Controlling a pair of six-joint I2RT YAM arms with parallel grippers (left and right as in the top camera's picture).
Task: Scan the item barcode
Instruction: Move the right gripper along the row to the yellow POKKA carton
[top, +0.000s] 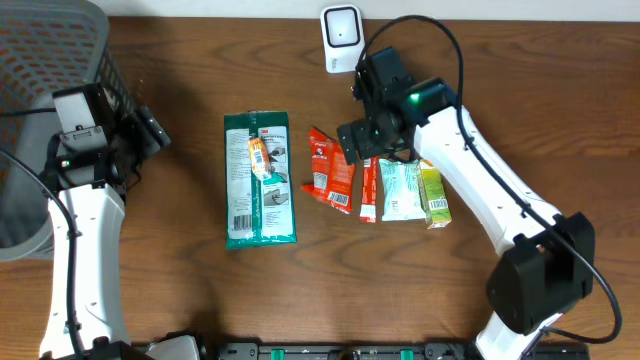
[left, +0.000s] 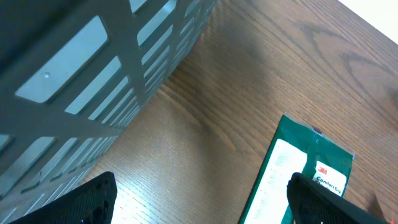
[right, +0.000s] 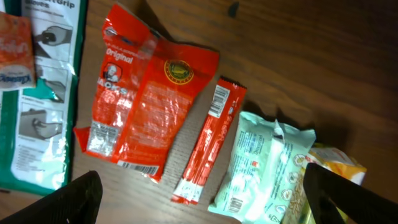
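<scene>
So, overhead: left pincer (top: 148, 128) open by the basket (top: 60, 60), right pincer (top: 368, 140) open, hovering by the red pouch (top: 330, 172). Left wrist: nothing held. Right wrist: red pouch lies flat on the surface (right: 298, 62); it looks light, crinkly, slick, so I'd pinch its sealed edge.

Wooden table (top: 180, 300) — green pack (top: 259, 200), snack packets (top: 331, 172), scanner (top: 341, 35), basket (top: 40, 60)

Count on the brown wooden table (top: 200, 300): six packets in all. One large flat green plastic package (top: 262, 210); one small orange sachet (top: 259, 158); one crinkled red foil bag (top: 331, 170); one narrow red stick sachet (top: 368, 190); one pale mint-green pouch (top: 401, 190); one yellow-green packet (top: 434, 196). One white box-shaped barcode scanner (top: 341, 35). One grey plastic lattice basket (top: 50, 45).
</scene>
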